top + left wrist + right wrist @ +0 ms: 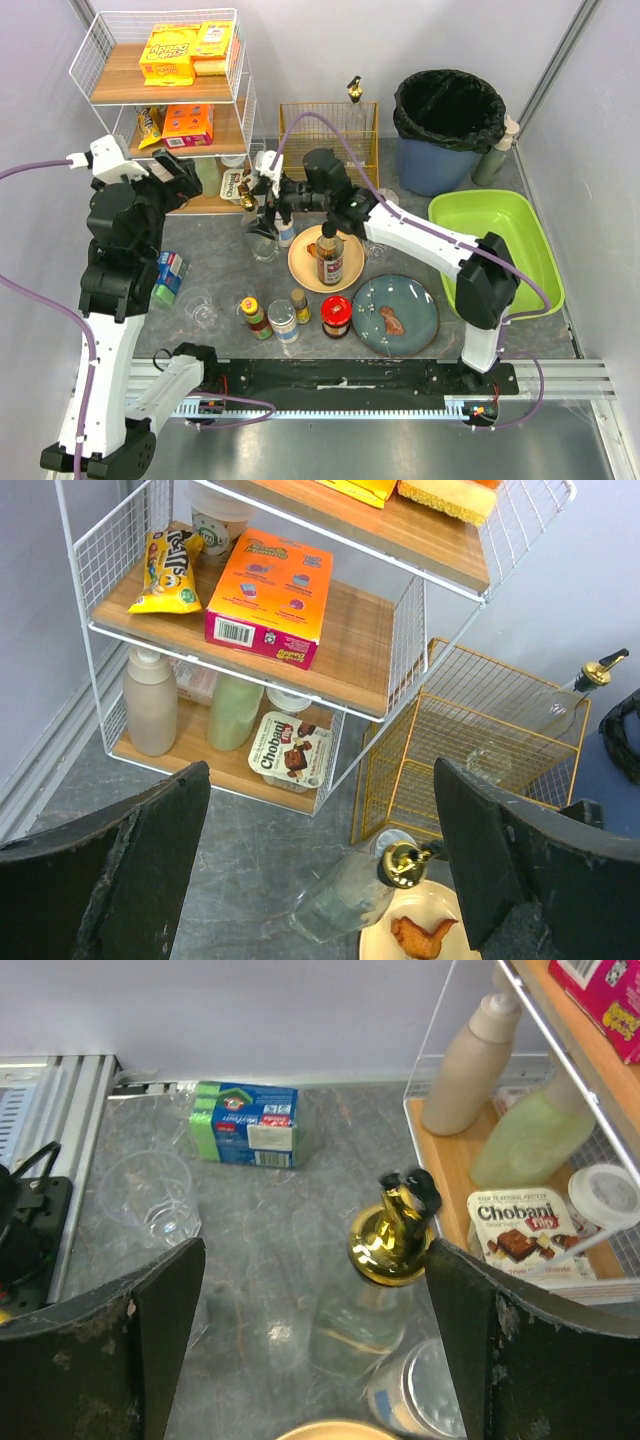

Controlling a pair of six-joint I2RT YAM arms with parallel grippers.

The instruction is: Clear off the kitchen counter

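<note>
right gripper (315, 1250): fingers spread wide and empty; they stand either side of the gold pourer on the clear glass bottle (375, 1280), touching neither side; this looks like lining up on the neck before closing
left gripper (320, 770): fingers wide too, nothing between them; held high facing the wire rack (400, 650), probably parked out of the other arm's way
bottle: seems upright on the kitchen counter (215, 265), just in front of the rack's bottom shelf, near the tan plate (300, 265)
counter: lies under both arms; it carries jars (335, 315), a blue plate (395, 315), a clear cup (150, 1195) and a sponge pack (245, 1122); clearing looks barely begun
green tray (500, 240): sits at the far right, nothing in it; likely there to take dishes
risk: smooth glass, narrow neck; an off-centre squeeze could tip it
</note>
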